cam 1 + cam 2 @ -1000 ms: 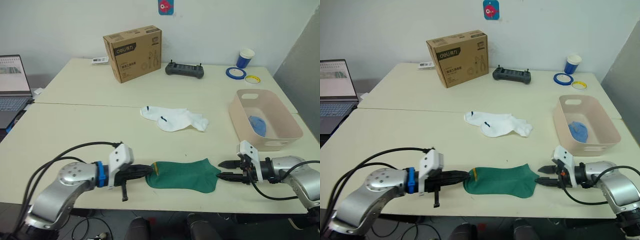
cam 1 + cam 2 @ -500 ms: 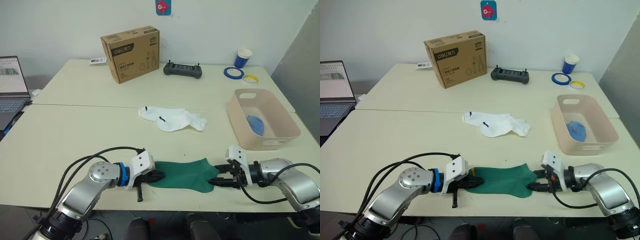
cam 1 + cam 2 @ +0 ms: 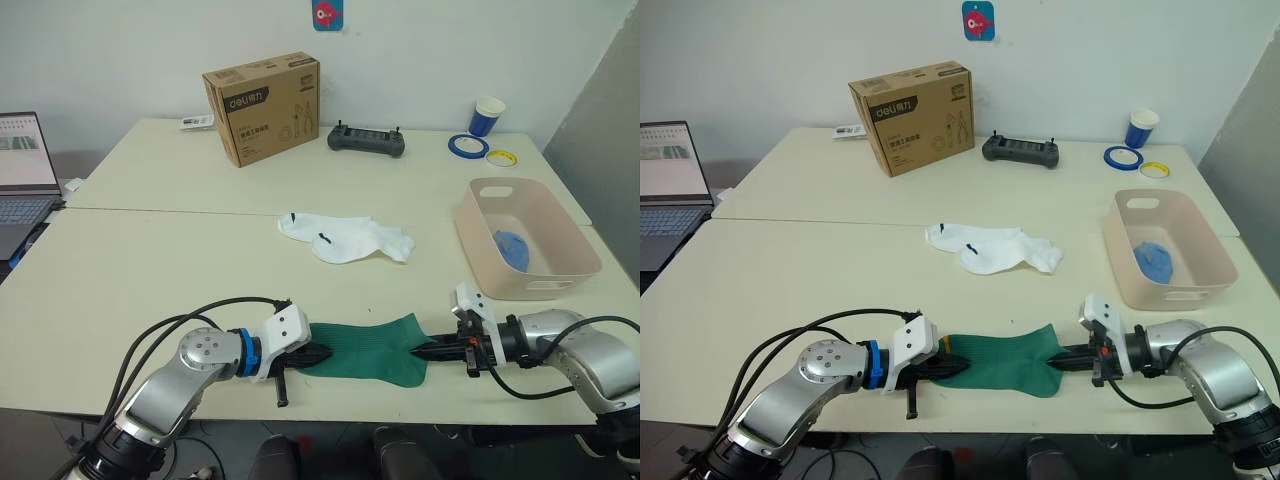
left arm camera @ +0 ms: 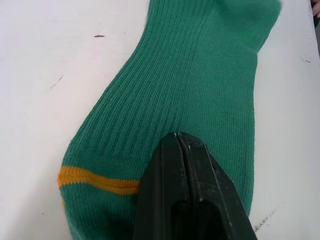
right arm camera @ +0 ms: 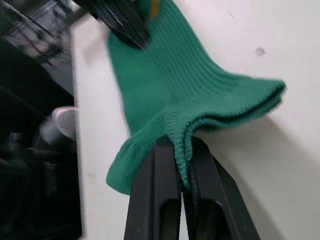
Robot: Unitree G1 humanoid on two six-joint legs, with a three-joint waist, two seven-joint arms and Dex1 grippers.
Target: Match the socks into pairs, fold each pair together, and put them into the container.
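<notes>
A laptop [image 3: 22,180] is cut off at the left edge. The tub's [image 3: 480,248] wall hides part of the blue sock [image 3: 514,248] inside.

Bright, even indoor light falls from above, seemingly diffuse, leaving only soft, short shadows beside the cardboard box [image 3: 262,107] and under the green sock [image 3: 366,349] on the table [image 3: 150,260]. The 2 head views are sharp with no strong glare. The right wrist view blurs at its dark edge.

green sock [image 3: 368,349] w/ yellow stripe, white socks [image 3: 345,238], pink-beige tub [image 3: 527,240]
</notes>
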